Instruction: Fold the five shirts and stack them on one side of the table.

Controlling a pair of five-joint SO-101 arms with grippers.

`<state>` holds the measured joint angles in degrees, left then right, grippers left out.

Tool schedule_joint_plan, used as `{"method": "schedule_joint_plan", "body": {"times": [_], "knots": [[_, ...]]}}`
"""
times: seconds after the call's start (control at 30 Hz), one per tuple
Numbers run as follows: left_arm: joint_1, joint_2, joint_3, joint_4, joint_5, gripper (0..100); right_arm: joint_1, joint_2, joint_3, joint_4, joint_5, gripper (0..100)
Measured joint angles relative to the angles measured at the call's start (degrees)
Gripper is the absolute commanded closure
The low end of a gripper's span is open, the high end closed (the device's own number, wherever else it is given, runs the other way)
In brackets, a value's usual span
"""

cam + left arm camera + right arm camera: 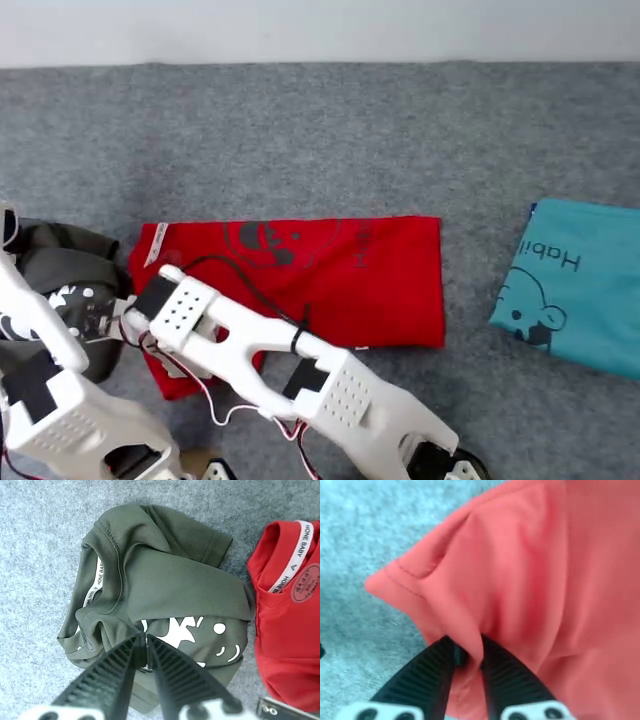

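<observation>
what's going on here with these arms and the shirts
The right tool pinches a fold of the red shirt, spread on the grey table. The left tool is shut just over the crumpled dark green shirt beside it. A teal shirt lies apart, off to the other side.

I seem to stand on a robotics test bench; grey felt mat (320, 130) spread as worktop; blank white wall (320, 30) behind; loose cable (262, 298) along my arms (340, 395).
</observation>
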<state>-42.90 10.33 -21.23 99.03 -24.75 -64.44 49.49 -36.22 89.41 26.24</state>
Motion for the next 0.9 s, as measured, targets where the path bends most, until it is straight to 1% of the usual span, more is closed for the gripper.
{"method": "schedule_joint_plan", "body": {"times": [0.27, 0.43, 0.63, 0.9], "knots": [[0.0, 0.0, 0.0, 0.0, 0.0, 99, 0.53, -1.58, 0.44, 0.97, 0.09, 98.8], [0.0, 0.0, 0.0, 0.0, 0.0, 99, 2.02, -4.13, 0.53, 2.11, 1.85, 98.8], [0.0, 0.0, 0.0, 0.0, 0.0, 99, 7.38, -8.62, 0.53, 1.41, 2.02, 98.8], [0.88, 0.0, 0.0, 0.0, 0.0, 99, 14.59, -9.41, 0.53, -5.45, 2.02, 98.7]]}}
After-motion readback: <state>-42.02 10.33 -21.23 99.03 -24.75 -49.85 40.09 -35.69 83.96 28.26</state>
